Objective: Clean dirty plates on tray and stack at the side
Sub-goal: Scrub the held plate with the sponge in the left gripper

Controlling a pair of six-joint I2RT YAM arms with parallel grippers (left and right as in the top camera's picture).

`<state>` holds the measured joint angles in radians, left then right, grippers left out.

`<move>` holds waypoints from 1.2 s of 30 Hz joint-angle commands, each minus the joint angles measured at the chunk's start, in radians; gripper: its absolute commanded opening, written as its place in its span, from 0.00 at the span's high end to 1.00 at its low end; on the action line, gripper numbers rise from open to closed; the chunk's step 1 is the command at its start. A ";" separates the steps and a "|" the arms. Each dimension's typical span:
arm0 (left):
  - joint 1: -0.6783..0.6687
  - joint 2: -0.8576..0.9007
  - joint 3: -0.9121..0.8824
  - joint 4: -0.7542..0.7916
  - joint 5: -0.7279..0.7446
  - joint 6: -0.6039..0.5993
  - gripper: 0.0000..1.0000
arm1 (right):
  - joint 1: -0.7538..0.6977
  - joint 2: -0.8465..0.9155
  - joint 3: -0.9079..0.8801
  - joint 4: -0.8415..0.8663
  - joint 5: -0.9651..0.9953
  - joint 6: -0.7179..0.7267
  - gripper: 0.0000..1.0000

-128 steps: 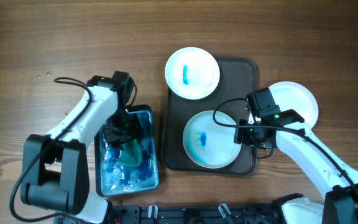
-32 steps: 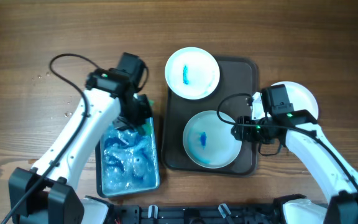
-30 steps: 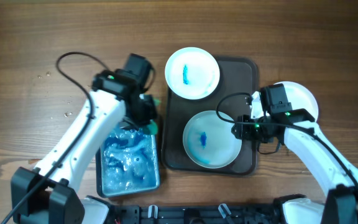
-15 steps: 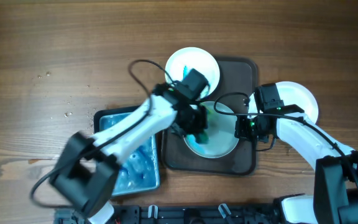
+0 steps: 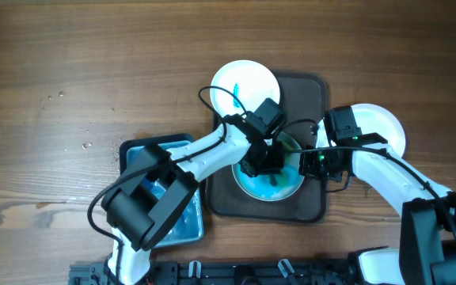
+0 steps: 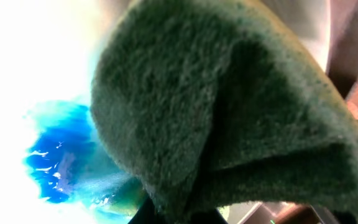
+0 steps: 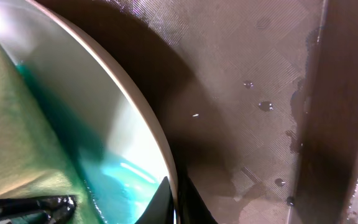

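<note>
Two dirty white plates sit on the dark tray (image 5: 315, 87). The far plate (image 5: 245, 91) carries a blue smear. The near plate (image 5: 269, 184) is awash with blue liquid. My left gripper (image 5: 266, 162) is shut on a green sponge (image 6: 229, 106) and presses it onto the near plate, beside a blue stain (image 6: 61, 155). My right gripper (image 5: 309, 162) is shut on that plate's right rim (image 7: 160, 149), one finger inside and one outside. The sponge (image 7: 17, 137) also shows in the right wrist view.
A clean white plate (image 5: 378, 127) lies on the table right of the tray, partly under my right arm. A tub of blue water (image 5: 161, 198) stands left of the tray. Water drops dot the tray floor (image 7: 260, 93).
My left arm swung the sponge from the blue tub rightward onto the near plate. My right gripper closed on the plate's rim.
</note>
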<state>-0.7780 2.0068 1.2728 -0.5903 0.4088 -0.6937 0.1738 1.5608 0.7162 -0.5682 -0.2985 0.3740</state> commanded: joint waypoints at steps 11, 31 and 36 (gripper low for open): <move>0.146 0.047 -0.005 -0.302 -0.521 0.164 0.96 | -0.003 0.031 -0.010 -0.016 0.036 -0.006 0.96; 0.021 0.083 -0.006 0.106 0.152 0.085 0.89 | -0.003 0.031 -0.010 -0.026 0.036 -0.008 0.96; 0.017 0.090 -0.006 0.109 0.204 0.096 0.84 | -0.003 0.031 -0.010 -0.026 0.036 -0.008 0.96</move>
<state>-0.7330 2.0464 1.2819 -0.4770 0.5205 -0.5903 0.1673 1.5661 0.7166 -0.5903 -0.3157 0.3729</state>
